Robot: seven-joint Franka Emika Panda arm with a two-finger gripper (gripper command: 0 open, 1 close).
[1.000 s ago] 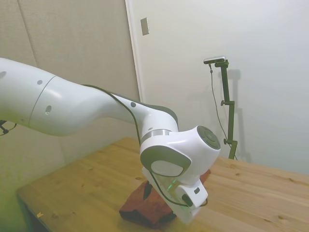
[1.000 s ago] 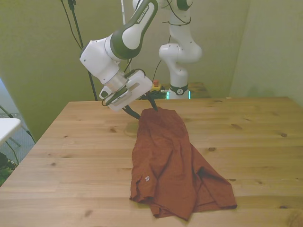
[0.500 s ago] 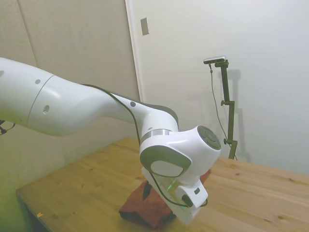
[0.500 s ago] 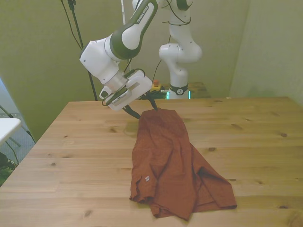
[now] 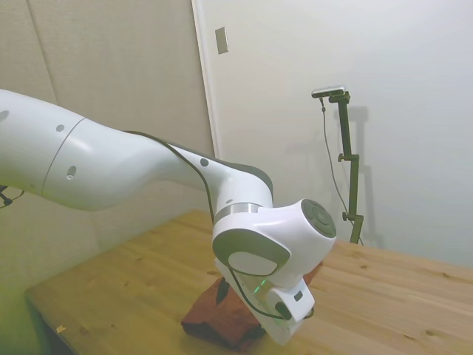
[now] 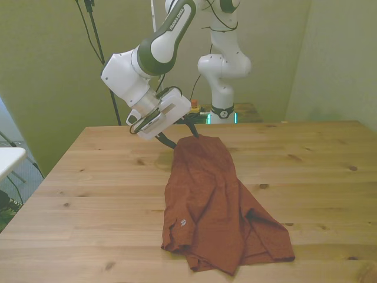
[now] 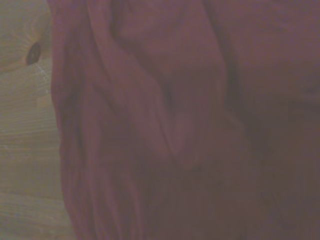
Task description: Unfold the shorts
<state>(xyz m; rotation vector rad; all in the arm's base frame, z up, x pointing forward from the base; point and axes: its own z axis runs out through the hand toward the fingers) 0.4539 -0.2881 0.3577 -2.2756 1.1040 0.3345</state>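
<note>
Rust-red shorts (image 6: pixel 218 200) lie rumpled and folded on the wooden surface (image 6: pixel 94 194), stretching toward the near edge. At their far end I see my gripper (image 6: pixel 181 138), fingers spread apart, straddling the cloth's edge.

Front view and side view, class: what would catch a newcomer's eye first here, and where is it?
The rust-red shorts stand out, lying crumpled and folded on the wooden table, from near its far edge toward its near edge in the front view. Next comes the big white arm, filling the side view's left. Its claw sits open at the shorts' far end.
</note>
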